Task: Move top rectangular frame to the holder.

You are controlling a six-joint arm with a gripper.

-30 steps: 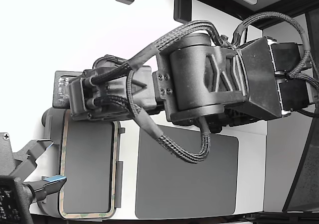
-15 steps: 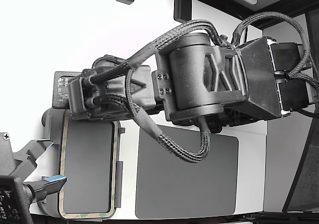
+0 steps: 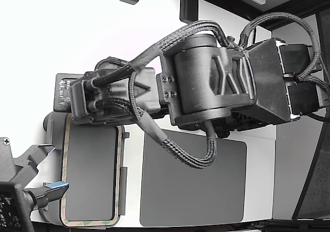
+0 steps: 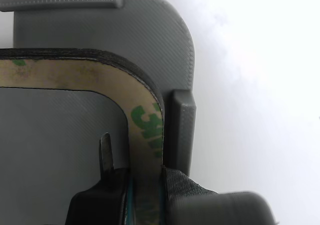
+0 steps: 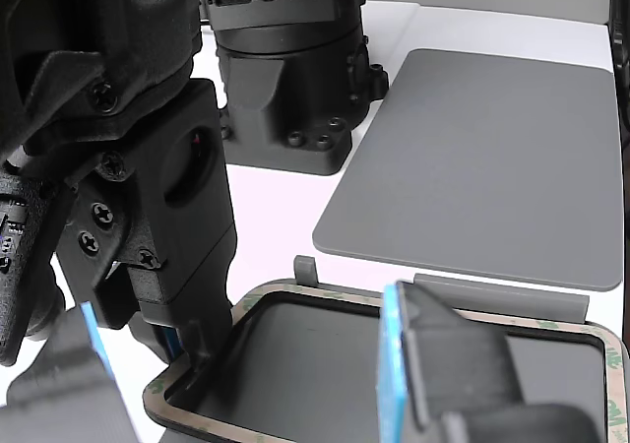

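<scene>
The top rectangular frame (image 3: 118, 180), a thin beige-green border around dark grey, lies on the light grey holder (image 3: 124, 189) at the exterior view's lower left. In the wrist view the frame (image 4: 75, 75) rests inside the holder (image 4: 125, 30), beside a raised tab. My gripper (image 4: 145, 182) straddles the border, one finger (image 4: 106, 155) inside and the other (image 4: 182, 185) outside, shut on it. In the exterior view my gripper (image 3: 98, 122) meets the frame's far end, its tips hidden under the wrist. The other view shows my gripper (image 5: 197, 349) at a corner of the frame (image 5: 335, 297).
A large plain dark grey mat (image 3: 196, 185) lies on the white table to the exterior view's right of the holder. A second gripper with blue pads (image 3: 51, 188) stands at the lower left, close to the frame's near end. Thick braided cables hang over the mat.
The wrist has edged very slightly toward the exterior view's left. The frame and the second gripper have not visibly moved.
</scene>
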